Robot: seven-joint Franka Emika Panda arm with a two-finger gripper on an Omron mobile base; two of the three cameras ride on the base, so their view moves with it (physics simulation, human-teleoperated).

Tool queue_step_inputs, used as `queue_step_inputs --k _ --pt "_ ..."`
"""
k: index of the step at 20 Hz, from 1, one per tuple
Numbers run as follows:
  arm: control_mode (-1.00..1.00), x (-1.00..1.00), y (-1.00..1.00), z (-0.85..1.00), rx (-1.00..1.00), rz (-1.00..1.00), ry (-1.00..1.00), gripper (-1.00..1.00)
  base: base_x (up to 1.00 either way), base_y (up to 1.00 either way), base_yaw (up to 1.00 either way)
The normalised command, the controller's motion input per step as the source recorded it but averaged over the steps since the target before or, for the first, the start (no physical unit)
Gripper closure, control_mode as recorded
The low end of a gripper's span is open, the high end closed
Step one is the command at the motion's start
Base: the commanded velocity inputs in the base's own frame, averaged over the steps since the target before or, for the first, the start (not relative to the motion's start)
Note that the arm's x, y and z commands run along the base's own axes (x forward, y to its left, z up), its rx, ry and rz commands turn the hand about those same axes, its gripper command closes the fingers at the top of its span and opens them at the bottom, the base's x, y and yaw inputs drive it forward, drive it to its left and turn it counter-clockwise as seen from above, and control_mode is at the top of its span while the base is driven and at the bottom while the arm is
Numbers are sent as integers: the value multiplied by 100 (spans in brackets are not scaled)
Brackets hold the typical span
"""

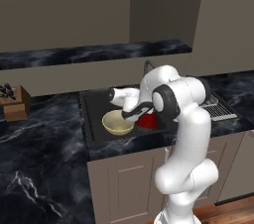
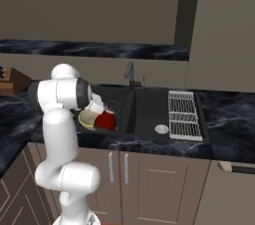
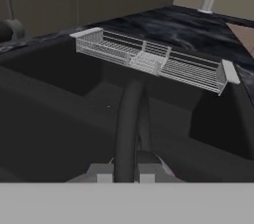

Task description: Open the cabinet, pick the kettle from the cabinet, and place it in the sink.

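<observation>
The red kettle sits low in the left basin of the dark sink, right beside a cream-yellow bowl. I cannot tell whether it rests on the basin floor. My gripper reaches down into the basin and is shut on the kettle's black loop handle, which rises between the fingertips in the hand view. The brown-taupe wall cabinet spans the top of the base views; its handle is out of sight.
A silver wire rack lies over the sink's right side. The dark faucet stands behind the basins. A wooden knife block sits on the black marble counter to the left. Beige base cabinets run below.
</observation>
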Motion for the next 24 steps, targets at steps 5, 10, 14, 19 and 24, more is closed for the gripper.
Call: queue_step_inputs --k 5,10,14,19,24 --pt "-100 -2 -2 -29 -5 -3 2 100 0 0 0" --pt "-100 0 -2 -31 -5 -4 4 100 0 0 0" --pt "-100 0 0 -32 -7 -6 4 100 0 0 0" --pt "-100 -3 0 -31 -2 -11 3 100 0 0 0" --pt "-100 -1 0 -31 -1 -13 1 100 0 0 0"
